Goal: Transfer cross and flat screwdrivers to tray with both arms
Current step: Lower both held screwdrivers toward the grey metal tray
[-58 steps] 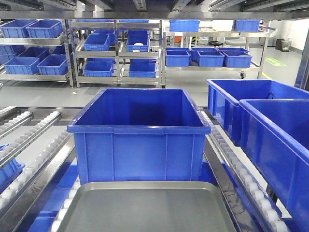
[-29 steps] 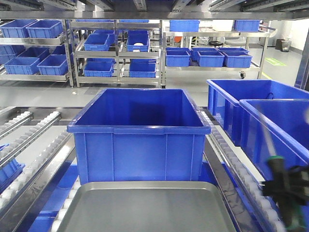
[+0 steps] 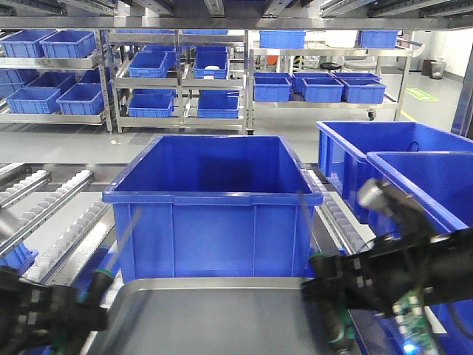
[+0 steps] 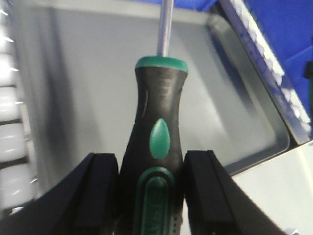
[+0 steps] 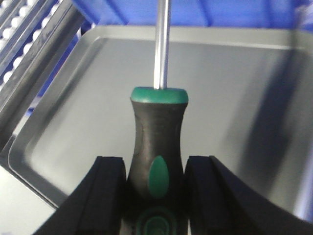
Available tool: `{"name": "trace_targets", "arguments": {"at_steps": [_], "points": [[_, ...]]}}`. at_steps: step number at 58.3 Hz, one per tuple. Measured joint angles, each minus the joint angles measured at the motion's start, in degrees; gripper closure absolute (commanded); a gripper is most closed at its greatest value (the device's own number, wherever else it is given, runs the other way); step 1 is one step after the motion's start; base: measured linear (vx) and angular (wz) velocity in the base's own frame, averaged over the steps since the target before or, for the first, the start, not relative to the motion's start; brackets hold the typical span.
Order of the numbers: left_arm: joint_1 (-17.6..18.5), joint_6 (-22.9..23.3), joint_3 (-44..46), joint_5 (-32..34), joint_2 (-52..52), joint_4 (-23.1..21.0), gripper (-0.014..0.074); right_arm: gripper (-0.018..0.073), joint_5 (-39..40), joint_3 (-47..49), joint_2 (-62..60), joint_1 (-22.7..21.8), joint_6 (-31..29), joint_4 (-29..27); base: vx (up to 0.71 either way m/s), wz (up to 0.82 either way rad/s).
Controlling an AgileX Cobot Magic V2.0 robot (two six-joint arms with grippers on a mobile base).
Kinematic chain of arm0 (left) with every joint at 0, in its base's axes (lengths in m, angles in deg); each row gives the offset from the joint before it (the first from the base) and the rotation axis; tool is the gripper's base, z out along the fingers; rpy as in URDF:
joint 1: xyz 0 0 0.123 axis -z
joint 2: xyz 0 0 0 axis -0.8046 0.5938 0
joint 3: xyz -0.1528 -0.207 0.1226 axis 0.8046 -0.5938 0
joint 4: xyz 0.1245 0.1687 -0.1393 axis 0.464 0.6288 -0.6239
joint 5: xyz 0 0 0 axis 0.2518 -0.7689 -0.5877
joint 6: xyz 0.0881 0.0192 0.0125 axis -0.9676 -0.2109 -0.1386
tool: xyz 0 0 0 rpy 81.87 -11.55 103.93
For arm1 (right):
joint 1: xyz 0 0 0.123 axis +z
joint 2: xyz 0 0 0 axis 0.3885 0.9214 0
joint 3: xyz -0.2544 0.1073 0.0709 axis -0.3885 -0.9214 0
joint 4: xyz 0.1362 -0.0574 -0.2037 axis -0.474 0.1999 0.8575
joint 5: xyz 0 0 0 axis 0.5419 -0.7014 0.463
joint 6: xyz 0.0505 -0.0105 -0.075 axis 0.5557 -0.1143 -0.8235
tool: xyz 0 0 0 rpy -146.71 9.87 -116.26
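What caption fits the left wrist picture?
Left gripper clamps a green-and-black screwdriver above the grey tray.

Two black-and-green screwdrivers (image 4: 156,147) (image 5: 157,142) held upright above the grey tray (image 3: 222,318).

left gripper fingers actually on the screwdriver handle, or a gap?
Touching. The left wrist view shows both black fingers pressed flush against the screwdriver handle's sides, with no gap; its shaft points out over the grey tray.

tray (image 3: 222,318) before bin (image 3: 213,207) | screwdrivers (image 3: 111,266) left, right above tray
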Motion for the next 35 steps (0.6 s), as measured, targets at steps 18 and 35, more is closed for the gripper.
{"name": "trace_targets", "arguments": {"at_steps": [18, 35], "points": [[5.5, -0.2, 0.0, 8.6, 9.7, -3.0, 0.0595, 0.0568, 4.2, 0.0, 7.3, 3.1, -0.6, -1.2, 0.0, 0.0], [8.2, -0.2, 0.0, 14.5, 15.5, -3.6, 0.0554, 0.052, 3.9, 0.0, 10.1, 3.1, -0.6, -1.4, 0.0, 0.0]]}}
